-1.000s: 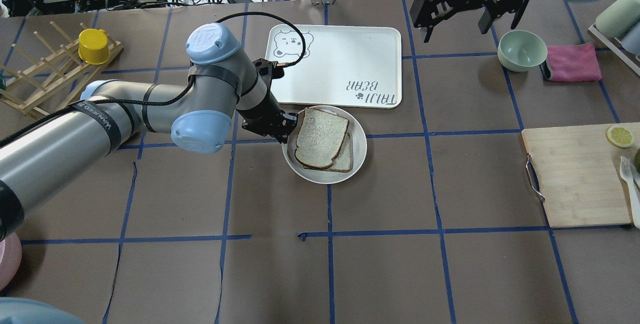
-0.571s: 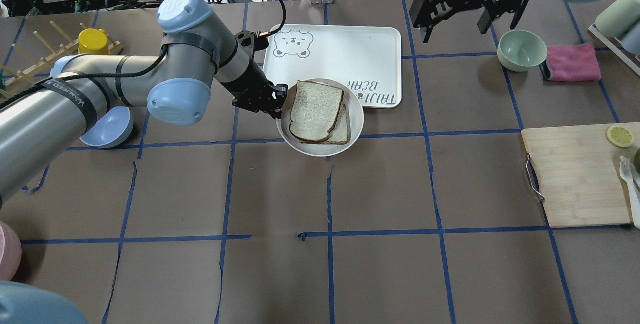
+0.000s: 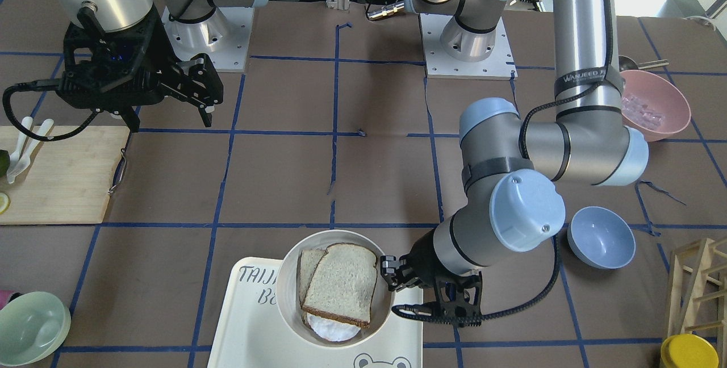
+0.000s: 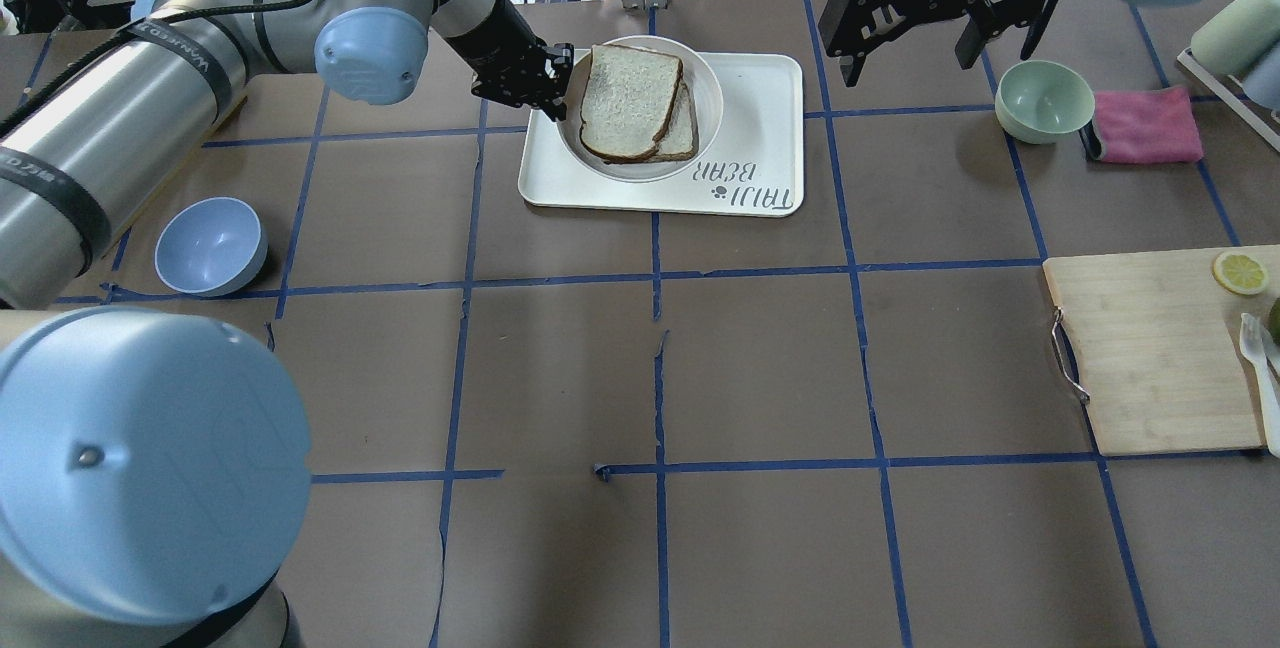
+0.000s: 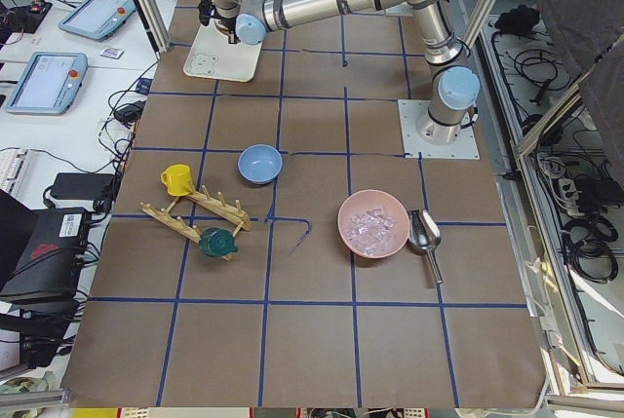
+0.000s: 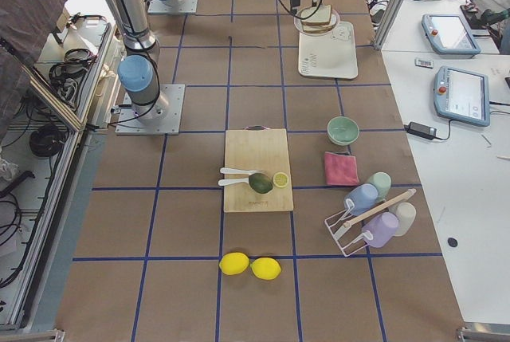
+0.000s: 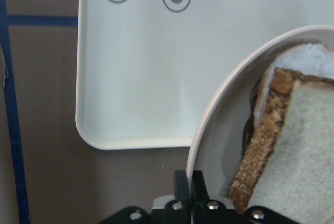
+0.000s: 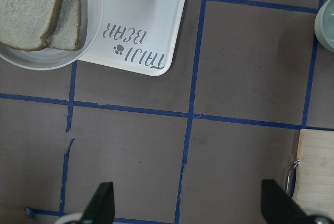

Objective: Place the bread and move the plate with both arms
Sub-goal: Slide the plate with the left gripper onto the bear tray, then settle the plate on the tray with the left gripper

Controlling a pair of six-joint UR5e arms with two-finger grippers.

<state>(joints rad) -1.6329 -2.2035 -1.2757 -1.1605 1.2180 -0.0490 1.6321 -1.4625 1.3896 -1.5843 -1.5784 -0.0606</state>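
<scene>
The cream-white plate (image 4: 706, 78) is over the far left part of the TAIJI BEAR tray (image 4: 760, 118), seemingly held a little above it. The dark-crusted bread (image 4: 628, 98) lies on top in the plate, overlapping a paler toast slice (image 4: 686, 133). My left gripper (image 4: 556, 93) is shut on the plate's left rim; in the left wrist view its jaws (image 7: 190, 185) pinch the rim (image 7: 206, 130) beside the bread (image 7: 292, 151). The front view shows the plate (image 3: 287, 288), bread (image 3: 341, 285) and left gripper (image 3: 392, 283). My right gripper (image 4: 930, 23) is open, empty and high at the back right; it also shows in its wrist view (image 8: 188, 208).
A pale green bowl (image 4: 1043, 100) and a pink cloth (image 4: 1145, 125) lie right of the tray. A wooden cutting board (image 4: 1150, 348) with a lemon slice is at the right edge. A blue bowl (image 4: 210, 246) sits at the left, and a pink bowl (image 3: 653, 104) beside the left arm's base.
My left gripper has carried the plate with both slices from the table's middle away from me to over the tray. The right arm has not moved.
</scene>
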